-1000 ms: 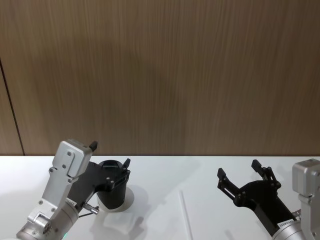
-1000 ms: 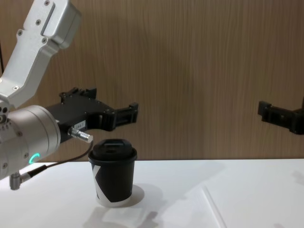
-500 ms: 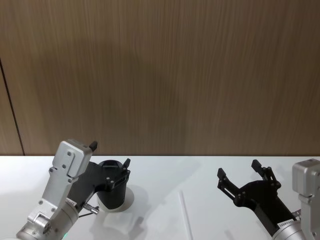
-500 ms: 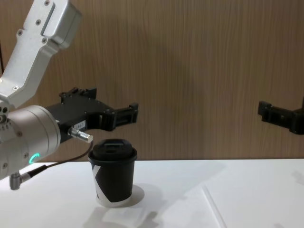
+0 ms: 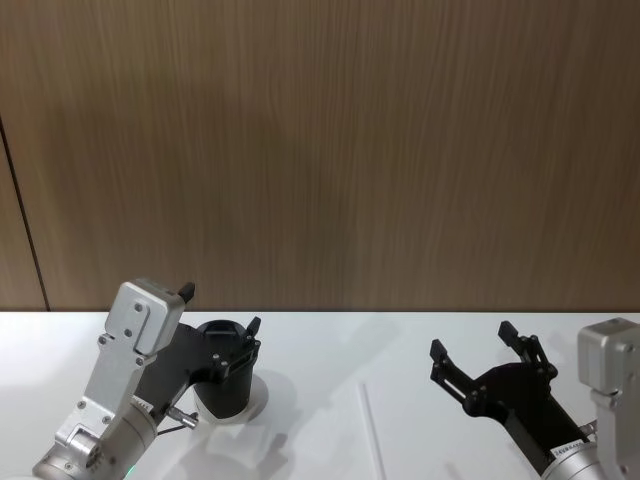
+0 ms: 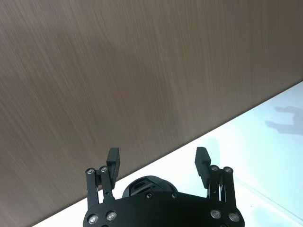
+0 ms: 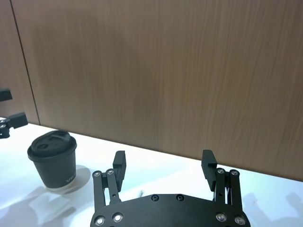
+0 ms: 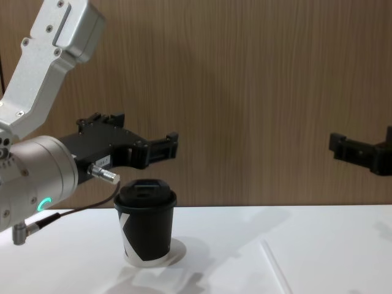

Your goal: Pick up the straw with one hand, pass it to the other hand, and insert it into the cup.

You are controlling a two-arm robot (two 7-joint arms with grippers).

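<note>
The white straw lies flat on the white table, right of the cup; it also shows in the chest view. The black lidded cup stands upright at the left. My left gripper hovers open just above the cup's lid, nothing between its fingers. My right gripper hangs open and empty in the air to the right of the straw. A short piece of the straw shows past its fingers.
The white table ends at a brown wood-panel wall. Open table surface lies between the cup and the straw and around the right gripper.
The right gripper has shifted slightly left and down, toward the straw. The left gripper, cup and straw have not moved.
</note>
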